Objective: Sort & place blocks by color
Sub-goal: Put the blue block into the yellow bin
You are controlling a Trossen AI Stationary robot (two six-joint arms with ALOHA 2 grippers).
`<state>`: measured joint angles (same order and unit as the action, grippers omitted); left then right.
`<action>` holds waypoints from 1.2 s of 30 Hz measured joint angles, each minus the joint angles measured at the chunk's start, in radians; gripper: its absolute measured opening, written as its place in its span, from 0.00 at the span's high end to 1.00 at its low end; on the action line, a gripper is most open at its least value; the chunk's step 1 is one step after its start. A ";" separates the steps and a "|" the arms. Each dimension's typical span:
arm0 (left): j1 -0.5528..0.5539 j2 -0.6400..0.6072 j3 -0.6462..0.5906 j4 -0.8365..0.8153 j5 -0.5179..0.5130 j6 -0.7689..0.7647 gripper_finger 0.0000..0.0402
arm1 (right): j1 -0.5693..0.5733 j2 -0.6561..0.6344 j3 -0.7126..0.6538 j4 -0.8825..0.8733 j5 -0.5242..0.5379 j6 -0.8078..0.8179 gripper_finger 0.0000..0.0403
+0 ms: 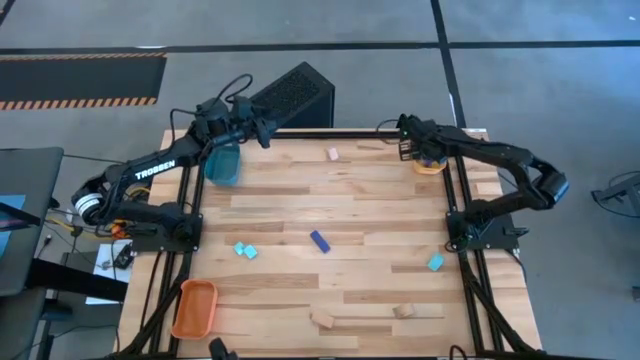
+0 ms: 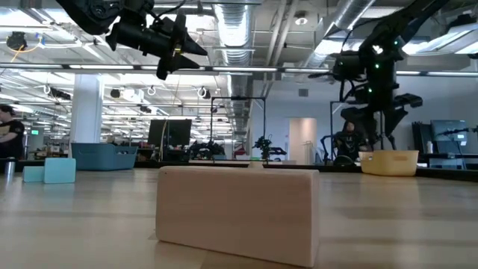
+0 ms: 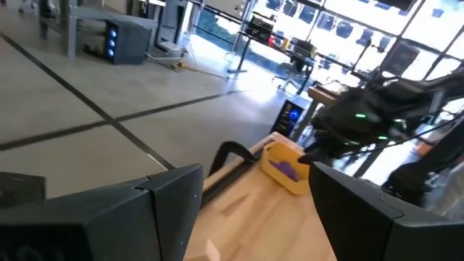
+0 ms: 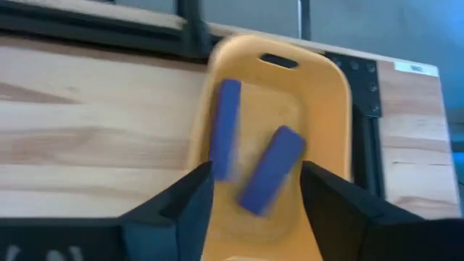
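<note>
Hovering right gripper (image 4: pixel 254 192) over yellow-orange tray (image 4: pixel 328 94) at far right corner, fingers spread, gripping nothing; two blue blocks (image 4: pixel 271 169) lying inside. Remaining blue block (image 1: pixel 319 241) sitting mid-table, long axis diagonal, about equally near either arm. Left gripper (image 1: pixel 262 133) open, raised near teal tray (image 1: pixel 224 163).

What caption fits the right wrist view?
Right gripper open above the yellow-orange tray, two dark blue blocks lying inside.

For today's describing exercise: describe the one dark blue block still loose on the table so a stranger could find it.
Start at the wooden table and go to its middle. The dark blue block lies there slanted, alone; the nearest cyan blocks are paler and squarer.
</note>
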<state>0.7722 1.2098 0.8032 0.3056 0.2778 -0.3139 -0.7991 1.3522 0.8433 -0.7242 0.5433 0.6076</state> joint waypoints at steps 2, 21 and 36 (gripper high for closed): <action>0.006 0.000 0.000 -0.002 -0.001 0.010 0.40 | 0.042 -0.011 0.000 -0.007 0.033 0.052 0.42; 0.000 0.009 0.000 -0.240 0.057 0.060 0.40 | 0.648 -0.216 0.000 0.034 -0.225 0.230 0.61; -0.376 0.042 -0.001 -0.234 -0.142 -0.213 0.40 | 1.295 -0.250 0.000 0.124 -0.137 0.365 0.76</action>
<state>0.3964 1.2518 0.8021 0.0720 0.1353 -0.5270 0.4956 1.1026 0.8437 -0.5999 0.4060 0.9725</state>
